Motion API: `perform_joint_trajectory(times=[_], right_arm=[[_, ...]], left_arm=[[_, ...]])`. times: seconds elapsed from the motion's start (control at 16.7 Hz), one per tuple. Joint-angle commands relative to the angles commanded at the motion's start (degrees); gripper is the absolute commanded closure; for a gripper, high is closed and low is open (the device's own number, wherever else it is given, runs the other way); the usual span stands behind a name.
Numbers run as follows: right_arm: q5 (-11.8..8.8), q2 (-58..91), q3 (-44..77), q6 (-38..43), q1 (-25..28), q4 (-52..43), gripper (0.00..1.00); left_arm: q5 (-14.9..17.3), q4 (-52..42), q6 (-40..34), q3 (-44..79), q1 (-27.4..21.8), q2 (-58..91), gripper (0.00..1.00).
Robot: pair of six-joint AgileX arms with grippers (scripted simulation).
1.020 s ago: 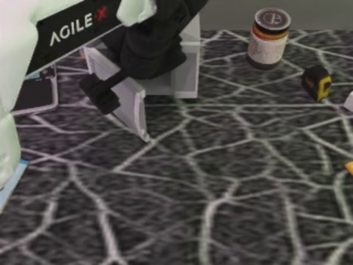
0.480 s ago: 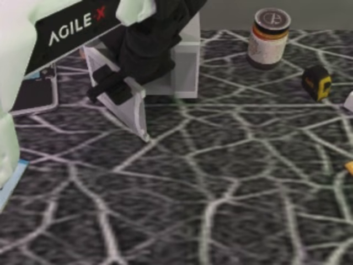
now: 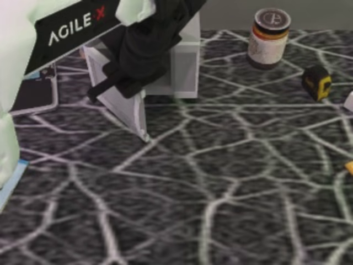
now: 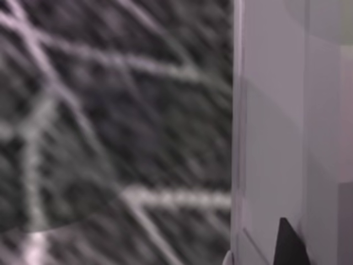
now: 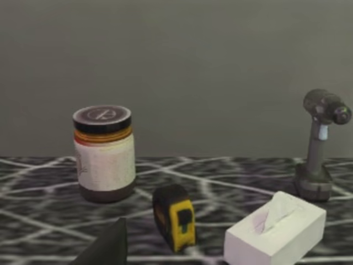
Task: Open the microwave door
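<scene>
Overhead, the table (image 3: 231,182) wears a dark covering crossed by pale, vein-like lines that run in every direction. At the far left stands the microwave (image 3: 185,66), a pale boxy oven mostly hidden beneath my left arm. The microwave door (image 3: 129,110) swings out from it toward the near side, standing at an angle to the oven's front. The left gripper (image 3: 110,88) sits against the door's upper edge; whether its fingers clasp the panel or merely rest on it I cannot tell. Left of the oven lies a flat dark device with a pale rim (image 3: 33,94). Toward the far right stand a jar (image 3: 268,37) with a dark lid and a yellow-and-black tape measure (image 3: 317,81), well apart from the microwave. A plain grey wall backs the table.

From the left wrist, the door's pale panel fills one side of the picture, close up, with the veined covering blurred beyond it.

From the right wrist, the same grey wall rises behind the table. The jar, the tape measure, a white tissue box (image 5: 276,229) and a grey power drill (image 5: 317,160) stand apart on the covering. One dark fingertip (image 5: 107,245) of the right gripper shows, too little to tell its state.
</scene>
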Motion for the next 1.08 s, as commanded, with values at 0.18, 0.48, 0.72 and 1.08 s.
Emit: perform_joint_trajectory(times=[0.18, 0.48, 0.72, 1.08], right_arm=[[0.0, 0.0, 0.0, 0.0, 0.0, 0.0, 0.00], [0.0, 0.0, 0.0, 0.0, 0.0, 0.0, 0.00], [0.0, 0.0, 0.0, 0.0, 0.0, 0.0, 0.00], [0.0, 0.0, 0.0, 0.0, 0.0, 0.0, 0.00]], left_arm=[[0.0, 0.0, 0.0, 0.0, 0.0, 0.0, 1.00], [0.8, -1.3, 0.4, 0.5, 0.1, 1.1, 1.00], [5.0, -4.8, 1.2, 5.1, 1.7, 2.8, 1.00], [14.4, -12.1, 3.6, 14.7, 4.8, 6.0, 1.00]])
